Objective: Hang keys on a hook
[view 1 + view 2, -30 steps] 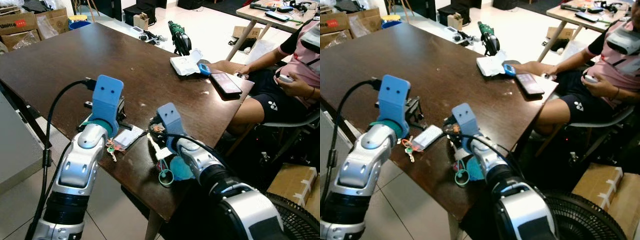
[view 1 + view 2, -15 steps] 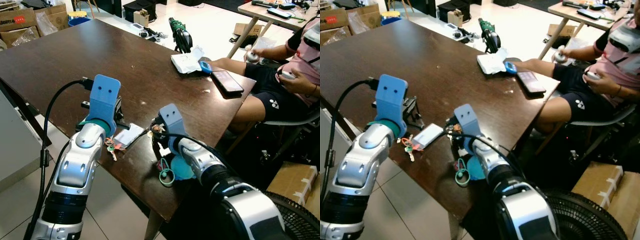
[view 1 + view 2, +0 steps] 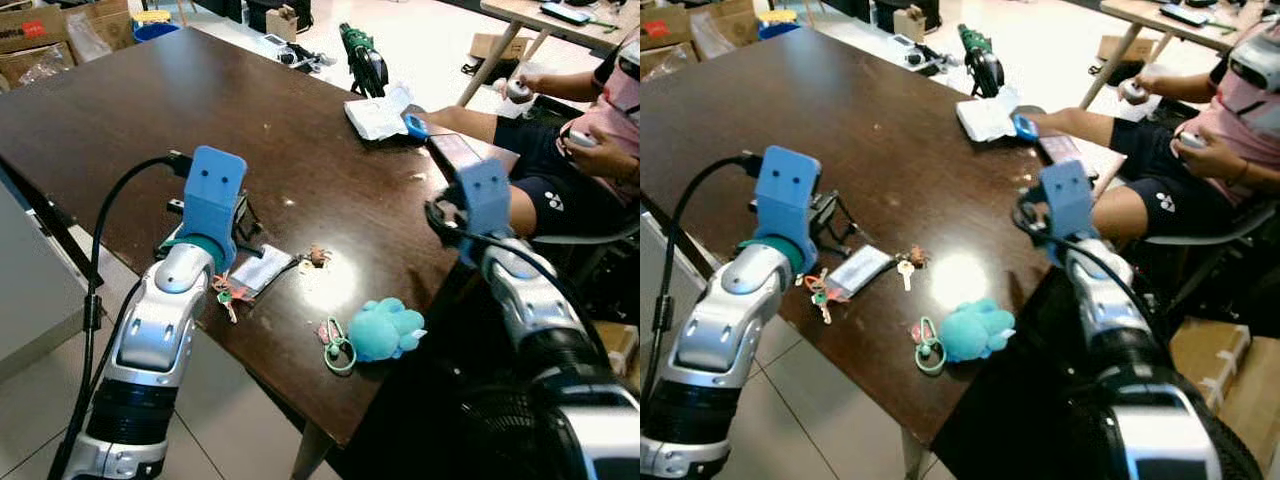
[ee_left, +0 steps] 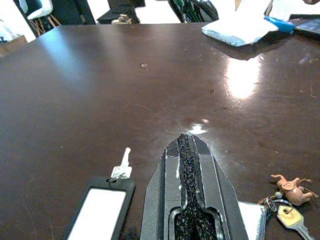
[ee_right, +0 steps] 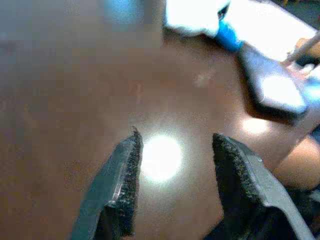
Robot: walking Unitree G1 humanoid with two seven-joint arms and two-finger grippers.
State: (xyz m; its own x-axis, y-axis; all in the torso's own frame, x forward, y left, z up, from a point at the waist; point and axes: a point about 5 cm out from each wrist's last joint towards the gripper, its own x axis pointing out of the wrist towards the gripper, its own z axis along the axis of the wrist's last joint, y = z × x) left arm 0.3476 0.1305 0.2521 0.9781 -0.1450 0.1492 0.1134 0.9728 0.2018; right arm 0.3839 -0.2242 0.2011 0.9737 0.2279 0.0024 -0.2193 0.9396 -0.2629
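Two bunches of keys lie near the front edge of the dark counter point(image 3: 150, 110). One, the keys point(image 3: 906, 264) with a small brown figure, is seen just beside a white card holder point(image 3: 856, 269). The left hand point(image 4: 192, 200) is held high over the counter with its fingers pressed together, empty. The right hand point(image 5: 172, 190) is raised above the counter's right edge, fingers spread wide, though that view is blurred. A teal plush toy point(image 3: 388, 329) rests nearby.

A dark wooden table point(image 3: 150, 110) stands on a pale tiled floor point(image 3: 230, 455), cardboard boxes point(image 3: 60, 35) behind.
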